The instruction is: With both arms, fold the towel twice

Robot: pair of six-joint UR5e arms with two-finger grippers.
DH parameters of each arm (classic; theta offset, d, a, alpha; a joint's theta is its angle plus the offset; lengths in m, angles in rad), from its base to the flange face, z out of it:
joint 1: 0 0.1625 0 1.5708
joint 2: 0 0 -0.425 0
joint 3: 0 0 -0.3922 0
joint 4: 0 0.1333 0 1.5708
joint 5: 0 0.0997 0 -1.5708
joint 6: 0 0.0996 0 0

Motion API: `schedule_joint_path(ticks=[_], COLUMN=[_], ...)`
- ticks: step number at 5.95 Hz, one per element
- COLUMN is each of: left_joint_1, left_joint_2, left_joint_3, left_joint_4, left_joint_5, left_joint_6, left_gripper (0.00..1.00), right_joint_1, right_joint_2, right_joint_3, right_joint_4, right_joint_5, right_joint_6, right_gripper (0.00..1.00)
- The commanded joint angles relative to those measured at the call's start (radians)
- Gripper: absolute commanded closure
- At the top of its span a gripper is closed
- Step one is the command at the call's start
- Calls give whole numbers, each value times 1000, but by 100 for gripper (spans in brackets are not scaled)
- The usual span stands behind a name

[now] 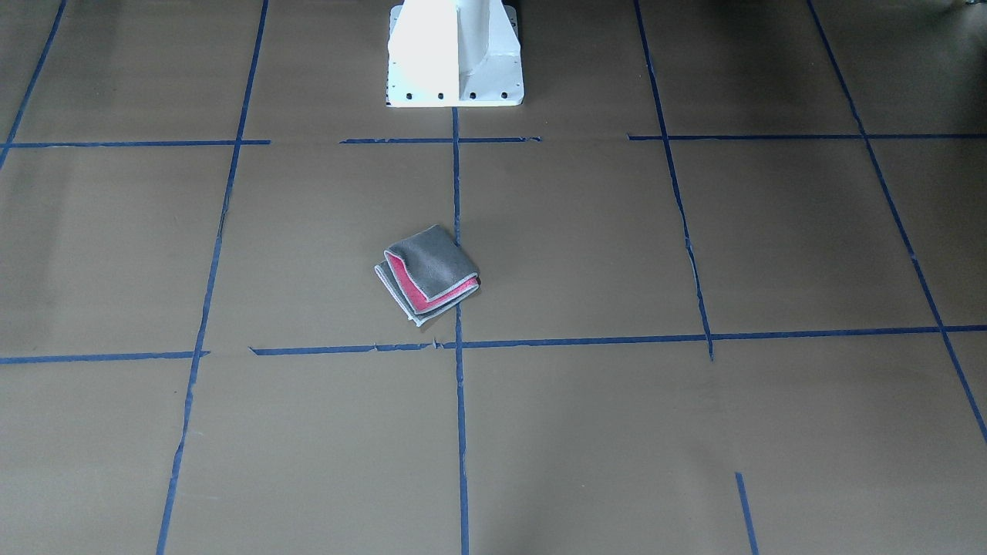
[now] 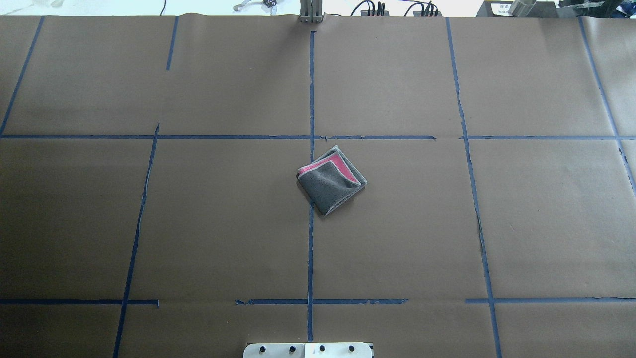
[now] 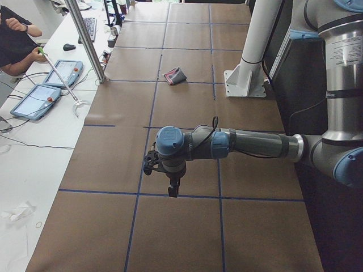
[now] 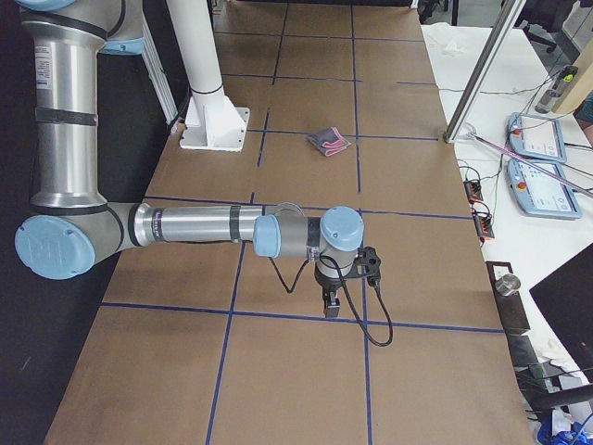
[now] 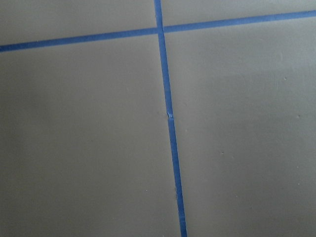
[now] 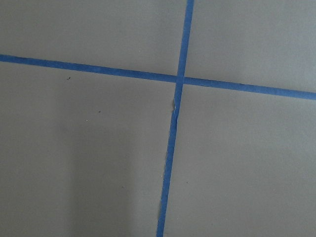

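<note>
The towel [image 1: 433, 264] lies folded into a small square near the table's middle, grey side up, with pink layers showing at one edge. It also shows in the overhead view [image 2: 329, 187] and, far off, in both side views [image 3: 174, 75] [image 4: 330, 141]. My left gripper [image 3: 173, 190] hangs over the table's left end, far from the towel. My right gripper [image 4: 331, 306] hangs over the right end, also far from it. Both show only in the side views, so I cannot tell whether they are open or shut. Both wrist views show only brown paper and blue tape.
The table is covered in brown paper [image 2: 223, 223] marked with blue tape lines [image 2: 310, 248]. The white pedestal base [image 1: 455, 54] stands at the robot's edge. An operator's desk with tablets [image 3: 48, 85] and a metal post [image 3: 85, 39] lies beyond the far edge.
</note>
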Motion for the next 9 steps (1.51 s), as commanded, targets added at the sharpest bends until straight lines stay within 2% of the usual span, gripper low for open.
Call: schedule_joint_path(ticks=[1, 3, 4, 6, 9], left_joint_1=[4, 5, 12, 12, 12], left_joint_2=[-20, -22, -25, -28, -30], left_joint_3=[6, 9, -4, 6, -15], left_joint_4=[1, -2, 0, 0, 0], left_joint_5=[-2, 32, 36, 32, 32], left_joint_6=[-10, -5, -2, 0, 0], left_gripper=[0, 0, 0, 0, 0], right_joint_1=[-17, -26, -26, -25, -25], right_joint_2=[4, 32, 20, -23, -24], right_joint_3=[10, 79, 97, 108, 149], right_joint_4=[-3, -148, -173, -160, -154], right_joint_5=[8, -9, -16, -3, 2], right_joint_6=[5, 12, 13, 127, 130], right_gripper=[0, 0, 0, 0, 0])
